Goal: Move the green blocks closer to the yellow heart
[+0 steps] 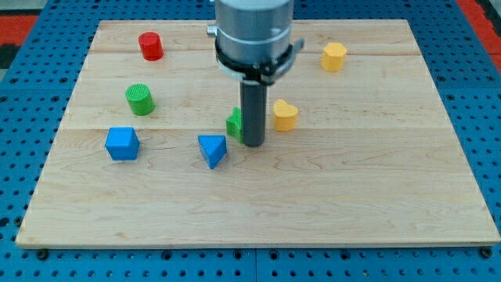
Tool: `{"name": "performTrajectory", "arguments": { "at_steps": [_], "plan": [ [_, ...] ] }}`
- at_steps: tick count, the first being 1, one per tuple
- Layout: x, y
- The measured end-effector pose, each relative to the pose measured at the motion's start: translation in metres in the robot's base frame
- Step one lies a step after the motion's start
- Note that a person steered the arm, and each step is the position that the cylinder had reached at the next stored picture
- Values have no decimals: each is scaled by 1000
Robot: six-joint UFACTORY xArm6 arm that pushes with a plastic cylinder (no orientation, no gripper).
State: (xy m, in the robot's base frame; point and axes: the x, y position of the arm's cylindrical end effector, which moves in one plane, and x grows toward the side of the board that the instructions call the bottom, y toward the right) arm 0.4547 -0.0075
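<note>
One green block (234, 123) touches my tip (253, 144), near yellow heart (284, 115).

The green block (234, 123) near the middle of the worktop (376, 196) is about half hidden behind the dark rod; its left half shows at the rod's left side, with points like a star's. Contact between my tip (253, 144) and that block cannot be confirmed. The left edge of the yellow heart (285, 115) is clear of the rod. The arm housing is cut off by the view's top edge. The worktop's far edge behind the housing is concealed.
</note>
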Motion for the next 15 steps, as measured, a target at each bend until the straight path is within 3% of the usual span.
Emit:
{"name": "performTrajectory", "arguments": {
  "at_steps": [1, 2, 3, 4, 7, 8, 9, 10, 12, 15],
  "plan": [
    [-26, -20],
    [-34, 14],
    [-30, 37],
    [-5, 14],
    [-47, -186],
    [-47, -228],
    [-76, -235],
    [-88, -188],
    [-44, -109],
    [-45, -77]
  ]
}}
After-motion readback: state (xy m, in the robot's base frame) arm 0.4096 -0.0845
